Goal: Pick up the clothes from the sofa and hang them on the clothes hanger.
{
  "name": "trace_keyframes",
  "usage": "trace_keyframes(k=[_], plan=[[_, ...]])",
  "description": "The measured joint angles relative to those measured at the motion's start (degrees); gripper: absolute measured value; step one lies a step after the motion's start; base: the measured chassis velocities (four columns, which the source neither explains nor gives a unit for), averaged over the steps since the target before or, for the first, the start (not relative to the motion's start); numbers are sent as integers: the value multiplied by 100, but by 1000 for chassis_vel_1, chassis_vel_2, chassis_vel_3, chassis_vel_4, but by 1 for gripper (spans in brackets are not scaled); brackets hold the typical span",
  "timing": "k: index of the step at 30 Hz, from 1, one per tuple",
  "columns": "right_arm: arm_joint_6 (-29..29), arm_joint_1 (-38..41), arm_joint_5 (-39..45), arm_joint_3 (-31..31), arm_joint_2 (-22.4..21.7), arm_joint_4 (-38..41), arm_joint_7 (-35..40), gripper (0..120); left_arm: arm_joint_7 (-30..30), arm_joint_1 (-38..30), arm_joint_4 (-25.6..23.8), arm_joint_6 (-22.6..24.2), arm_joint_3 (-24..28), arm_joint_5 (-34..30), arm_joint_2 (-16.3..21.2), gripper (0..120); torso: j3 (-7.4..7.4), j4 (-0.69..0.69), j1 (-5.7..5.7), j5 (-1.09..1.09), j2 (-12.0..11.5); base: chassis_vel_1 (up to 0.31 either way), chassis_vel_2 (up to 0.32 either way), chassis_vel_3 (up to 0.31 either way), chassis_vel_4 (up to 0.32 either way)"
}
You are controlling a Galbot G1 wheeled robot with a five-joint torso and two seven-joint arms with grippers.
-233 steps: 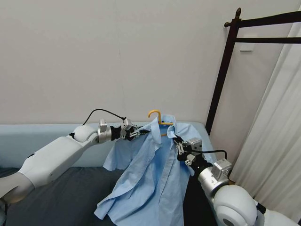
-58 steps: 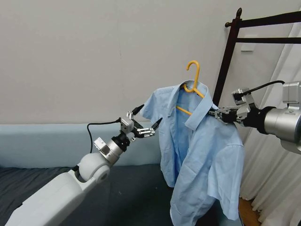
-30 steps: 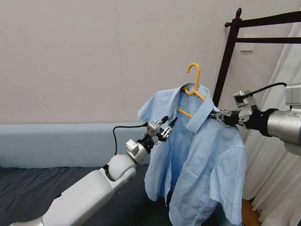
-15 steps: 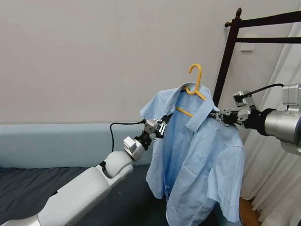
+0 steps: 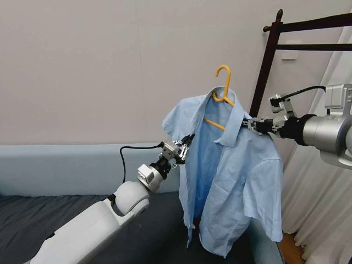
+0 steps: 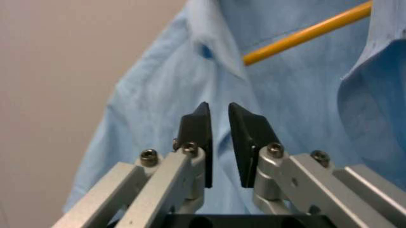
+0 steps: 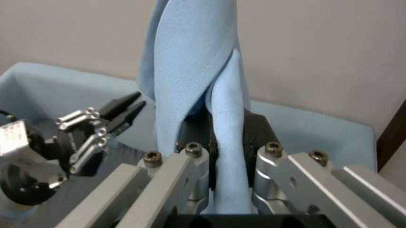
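Note:
A light blue shirt (image 5: pixel 231 181) hangs on a yellow hanger (image 5: pixel 223 77), lifted in the air in front of the wall. My right gripper (image 5: pixel 248 126) is shut on the shirt's shoulder; the right wrist view shows a fold of blue cloth (image 7: pixel 190 57) pinched between its fingers (image 7: pixel 225 130). My left gripper (image 5: pixel 186 144) reaches up to the shirt's front edge, below the collar. In the left wrist view its fingers (image 6: pixel 217 111) stand almost together with nothing between them, the shirt (image 6: pixel 304 95) and the hanger's bar (image 6: pixel 304 34) just beyond. The dark wooden clothes rack (image 5: pixel 267 60) stands right of the shirt.
The pale blue sofa back (image 5: pixel 55 165) runs along the wall, with the dark seat (image 5: pixel 33 220) below it. White curtains (image 5: pixel 324 192) hang at the far right, behind the rack. The rack's top rail (image 5: pixel 313 23) is higher than the hanger's hook.
The right gripper has raised the shirt and hanger. The left gripper is opening its fingers at the shirt's front edge.

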Motion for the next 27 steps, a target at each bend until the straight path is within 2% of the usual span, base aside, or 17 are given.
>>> trace_keyframes(k=[2, 5, 6, 8, 10, 11, 15, 16, 17, 20, 23, 27], plan=[[-16, 87, 4, -93, 32, -55, 32, 7, 1, 120, -101, -32, -113, 156, 149, 27, 0, 1, 0, 0, 0, 0, 0, 0, 0], [-28, 106, 16, -121, 51, -54, 41, 7, 281, 472, -314, -400, -402, 297, 409, 40, 0, 4, 0, -1, 0, 0, 0, 0, 0], [-28, 106, 16, -121, 51, -54, 41, 7, 281, 472, -314, -400, -402, 297, 409, 40, 0, 4, 0, -1, 0, 0, 0, 0, 0], [-31, 90, 22, -119, 54, 14, 39, 7, 686, 733, -496, -695, -449, -136, 566, 50, 0, 4, -1, -2, 0, 0, 0, 0, 0], [-32, 68, 28, -95, 55, 65, 39, 7, 1149, 835, -459, -951, -424, -745, 617, 58, -1, 4, -1, -1, 0, 0, 0, 0, 0], [-32, 68, 28, -95, 55, 65, 39, 7, 1149, 835, -459, -951, -424, -745, 617, 58, -1, 4, -1, -1, 0, 0, 0, 0, 0], [-31, -76, 35, 18, 0, 174, 47, 7, 2298, 566, -36, -1024, -105, -2057, 570, 77, 0, 3, 0, -1, 0, 0, 0, 0, 0], [-30, -114, 36, 50, -32, 205, 48, 7, 2656, 412, 122, -1019, -1, -2266, 534, 80, 0, 3, 0, -1, 0, 0, 0, 0, 0], [-30, -114, 36, 50, -32, 205, 48, 7, 2656, 412, 122, -1019, -1, -2266, 534, 80, 0, 3, 0, -1, 0, 0, 0, 0, 0], [-17, -224, 38, 150, -153, 269, 36, 7, 3642, -59, 600, -978, 282, -2713, 356, 93, 0, 1, 0, 0, 0, 0, 0, 0, 0], [-10, -301, 38, 215, -252, 303, -3, 7, 3952, -340, 856, -943, 438, -2817, 158, 93, 0, 1, 0, 1, 0, 0, 0, 0, 0], [-4, -362, 38, 279, -364, 330, -50, 7, 3966, -531, 1072, -901, 525, -2924, -84, 91, 0, 1, 0, 0, 0, 0, 0, 0, 0]])
